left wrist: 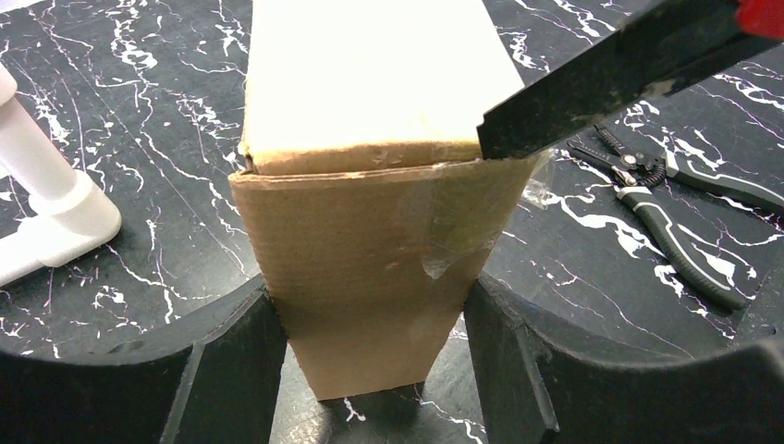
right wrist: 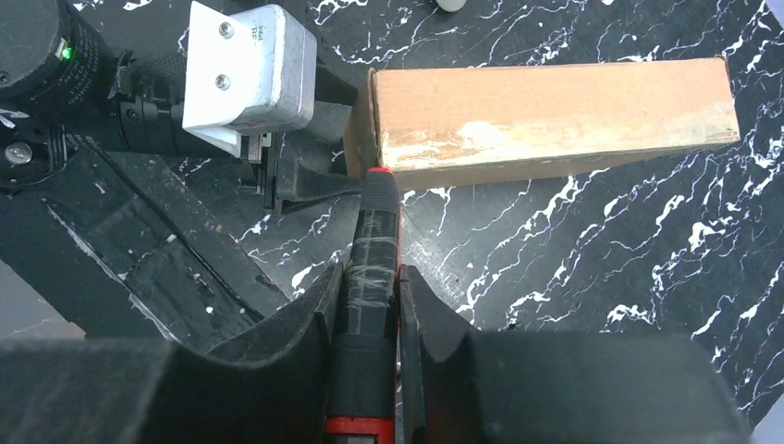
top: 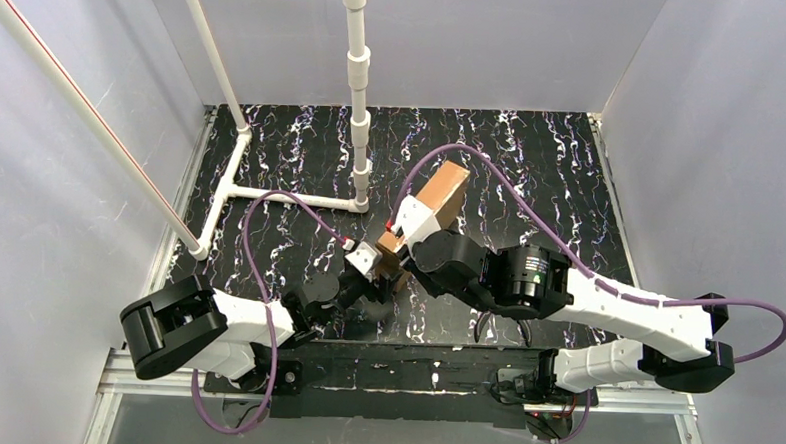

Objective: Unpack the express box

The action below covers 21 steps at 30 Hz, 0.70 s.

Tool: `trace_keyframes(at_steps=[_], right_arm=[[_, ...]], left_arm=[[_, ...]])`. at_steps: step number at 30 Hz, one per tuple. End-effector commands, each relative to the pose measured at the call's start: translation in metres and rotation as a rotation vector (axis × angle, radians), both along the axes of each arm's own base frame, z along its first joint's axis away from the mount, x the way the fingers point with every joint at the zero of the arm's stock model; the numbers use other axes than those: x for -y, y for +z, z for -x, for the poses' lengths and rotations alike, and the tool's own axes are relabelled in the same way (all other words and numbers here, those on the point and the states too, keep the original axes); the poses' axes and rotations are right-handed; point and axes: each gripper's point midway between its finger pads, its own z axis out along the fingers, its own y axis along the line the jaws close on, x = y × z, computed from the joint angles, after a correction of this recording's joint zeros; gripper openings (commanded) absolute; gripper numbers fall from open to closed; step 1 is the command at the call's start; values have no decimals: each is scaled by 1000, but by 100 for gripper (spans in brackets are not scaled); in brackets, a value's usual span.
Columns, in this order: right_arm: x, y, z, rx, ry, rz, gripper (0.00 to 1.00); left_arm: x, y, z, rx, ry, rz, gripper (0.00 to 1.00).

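The express box [top: 440, 192], a long brown cardboard mailer, lies on the black marbled table; it also shows in the right wrist view [right wrist: 555, 116]. My left gripper [top: 372, 266] holds its near end: in the left wrist view the box [left wrist: 370, 250] sits between the two fingers [left wrist: 231, 370], touching both. Clear tape [left wrist: 453, 250] peels on that end face. My right gripper [right wrist: 370, 305] is shut on a black and red utility knife [right wrist: 374, 240]. The knife's tip [left wrist: 601, 79] rests at the top edge of the box's near end, close to its corner.
A white PVC pipe frame [top: 359, 110] stands at the back left, its foot beside the box [left wrist: 46, 213]. Black-handled pliers [left wrist: 666, 213] lie on the table right of the box. Grey walls enclose the table on three sides.
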Motion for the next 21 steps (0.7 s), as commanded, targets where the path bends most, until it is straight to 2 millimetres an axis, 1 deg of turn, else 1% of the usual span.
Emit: trace_keyframes(at_steps=[1,5,8,13,16,21], right_arm=[[18,-13,-7,37,-20,101,1],[33,-13,-2,32,-9,84,1],[38,-11,0,34,-3,53,1],[31,-1,1,37,15,-5,1],[30,15,1,45,18,-38,1],[31,50,6,34,23,-134,1]], left_arm=[[-11,11,-5,22,54,34,25],[-14,9,-5,24,61,25,24],[-16,5,-4,21,61,16,24],[-15,5,-4,22,56,13,24],[-13,7,-4,22,49,14,24],[-9,6,-2,16,29,1,24]])
